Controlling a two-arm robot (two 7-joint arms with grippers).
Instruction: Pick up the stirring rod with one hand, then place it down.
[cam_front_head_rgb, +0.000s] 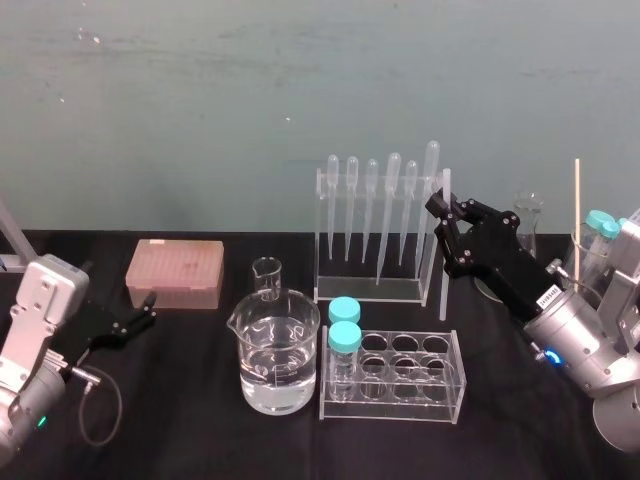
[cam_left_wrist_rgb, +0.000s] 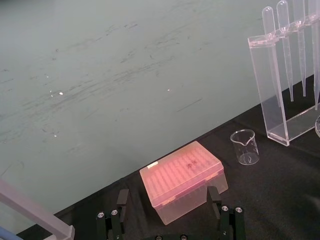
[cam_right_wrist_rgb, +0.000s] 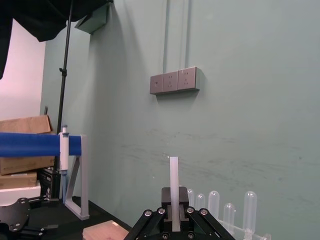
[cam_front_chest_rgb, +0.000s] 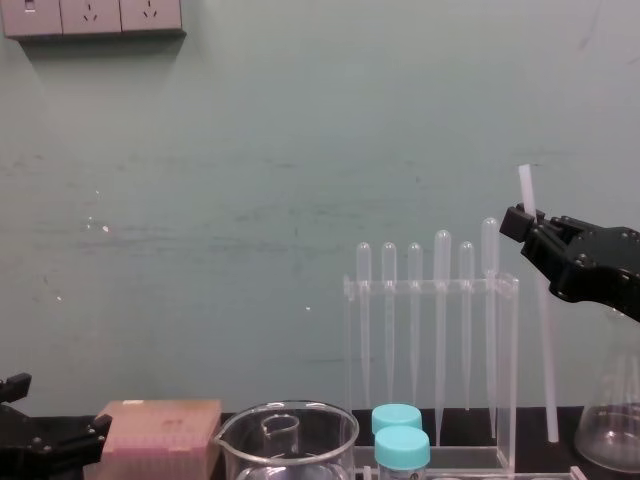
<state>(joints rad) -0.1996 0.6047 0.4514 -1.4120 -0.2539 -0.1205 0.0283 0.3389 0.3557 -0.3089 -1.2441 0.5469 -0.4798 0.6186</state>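
The right gripper, a black two-fingered claw on a silver wrist, is raised beside the right end of the clear acrylic pipette stand. Its fingers are pressed onto the long, thin, translucent-white stirring rod, gripping it near the upper end. The rod hangs close to upright with a slight tilt, just beside the stand's right post. The right wrist view shows the rod pinched between the two fingers, with its flat top end projecting above them.

From the chest view, the rod's lower end reaches down to table level. Whether it touches the black table cannot be told.

The left gripper is parked low at the table's left side, near the pink plastic tip box. Its fingers are spread and empty.

Status: the grasp is made, and the pick-up appears done or nearly done. Remaining: lower the rod onto a bare part of the table, clear of the stand and the water-filled glass beaker, then release.
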